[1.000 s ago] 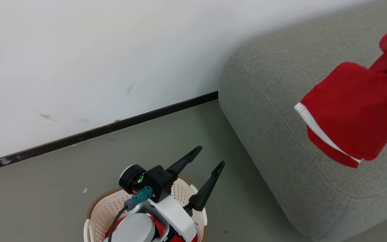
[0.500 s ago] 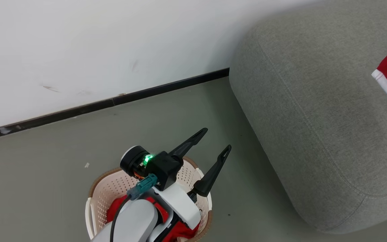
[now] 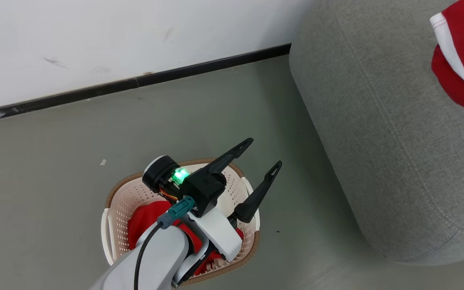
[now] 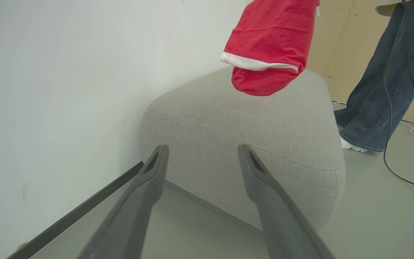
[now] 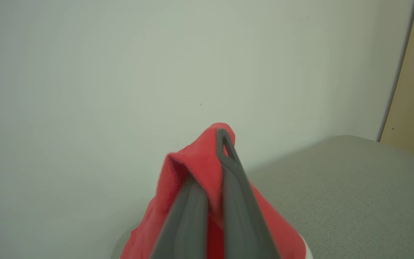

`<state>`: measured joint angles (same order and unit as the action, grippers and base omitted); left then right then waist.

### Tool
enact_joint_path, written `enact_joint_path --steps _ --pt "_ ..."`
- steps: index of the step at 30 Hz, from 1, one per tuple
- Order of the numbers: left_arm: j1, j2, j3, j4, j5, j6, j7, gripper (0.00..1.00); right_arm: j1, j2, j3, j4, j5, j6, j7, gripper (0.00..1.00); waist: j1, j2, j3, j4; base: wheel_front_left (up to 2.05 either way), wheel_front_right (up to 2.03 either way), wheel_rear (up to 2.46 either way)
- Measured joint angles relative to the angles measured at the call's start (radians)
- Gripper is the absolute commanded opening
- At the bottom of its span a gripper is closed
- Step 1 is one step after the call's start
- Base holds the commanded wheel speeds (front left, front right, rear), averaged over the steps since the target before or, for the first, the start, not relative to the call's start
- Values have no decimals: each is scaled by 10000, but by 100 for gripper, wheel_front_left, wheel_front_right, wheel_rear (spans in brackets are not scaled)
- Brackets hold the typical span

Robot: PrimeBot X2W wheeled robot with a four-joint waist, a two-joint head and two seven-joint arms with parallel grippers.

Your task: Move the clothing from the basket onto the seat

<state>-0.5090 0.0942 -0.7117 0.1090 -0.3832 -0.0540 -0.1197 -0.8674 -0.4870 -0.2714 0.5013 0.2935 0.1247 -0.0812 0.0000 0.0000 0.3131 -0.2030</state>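
My right gripper [image 5: 210, 162], clamped shut on a small fold of the bright red white-trimmed fabric garment [image 3: 463, 72] hanging over the grey woven-fabric sofa [image 3: 377, 121] at two o'clock, could lose that pinch and let it slide off the rounded edge, while my left gripper [image 3: 263, 152] hovers wide open and empty over the cream perforated plastic basket [image 3: 113, 192] at six.

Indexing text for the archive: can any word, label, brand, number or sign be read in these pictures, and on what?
None can be read. The red garment hanging over the sofa shows plain fabric and white trim, no print. The clothing in the basket is mostly hidden under the left arm, with no lettering visible.
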Motion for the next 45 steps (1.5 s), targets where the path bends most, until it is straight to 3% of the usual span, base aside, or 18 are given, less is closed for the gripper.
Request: enact_joint_path --steps 8,22,43,45 --pt "-389 50 -4 -190 107 0 209 100 -162 -75 -422 637 -336 0 -456 0 1 0 689 120 0 0 0" --pt "-898 153 -25 -301 481 -2 351 100 964 1070 -468 2255 -410 0 -1049 0 0 0 1718 208 0 0 0" --pt "-1151 276 48 -238 518 -2 153 100 1205 980 -1281 4061 -1465 0 -1304 0 0 0 2185 366 0 0 0" --pt "-1151 278 50 -209 518 -2 123 100 1210 1066 -1302 4069 -1505 0 -1392 33 0 0 2177 349 0 0 0"
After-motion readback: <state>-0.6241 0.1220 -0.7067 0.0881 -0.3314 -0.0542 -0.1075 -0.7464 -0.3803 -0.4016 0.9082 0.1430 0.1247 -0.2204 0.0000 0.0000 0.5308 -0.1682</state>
